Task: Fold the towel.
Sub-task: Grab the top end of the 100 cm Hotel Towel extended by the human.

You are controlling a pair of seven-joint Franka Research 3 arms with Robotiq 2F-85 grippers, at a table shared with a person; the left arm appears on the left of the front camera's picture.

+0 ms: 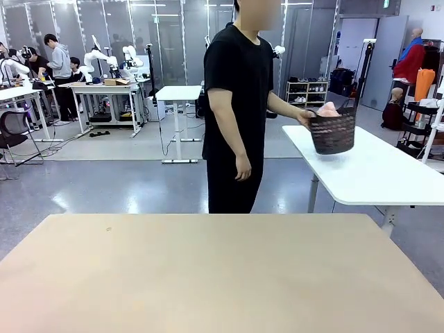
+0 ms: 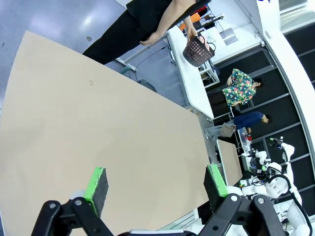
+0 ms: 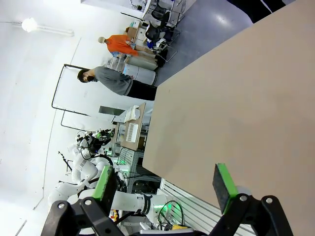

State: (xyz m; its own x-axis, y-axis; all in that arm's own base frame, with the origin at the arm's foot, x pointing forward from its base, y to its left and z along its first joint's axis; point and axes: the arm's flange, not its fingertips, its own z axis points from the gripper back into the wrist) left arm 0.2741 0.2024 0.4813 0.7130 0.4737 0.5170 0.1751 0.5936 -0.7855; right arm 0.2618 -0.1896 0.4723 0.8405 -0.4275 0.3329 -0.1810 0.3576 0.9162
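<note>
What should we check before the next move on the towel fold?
1. Towel on the beige table: not ok; it lies in the basket, held by the person's hand at the white side table.
2. Left gripper open, fingers bare: ok.
3. Right gripper open, fingers bare: ok.
4. Person's other hand off the beige table: ok.
5. Towel's hem findable: cannot tell; bunched in the basket.

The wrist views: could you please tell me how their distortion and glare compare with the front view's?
Front view: level, evenly lit, soft reflections on the floor, no glare on the table. Left wrist view: rolled, the table slanting, one bright glare spot on the floor, left gripper sharp. Right wrist view: turned sideways, a lamp blown out white, right gripper sharp.
</note>
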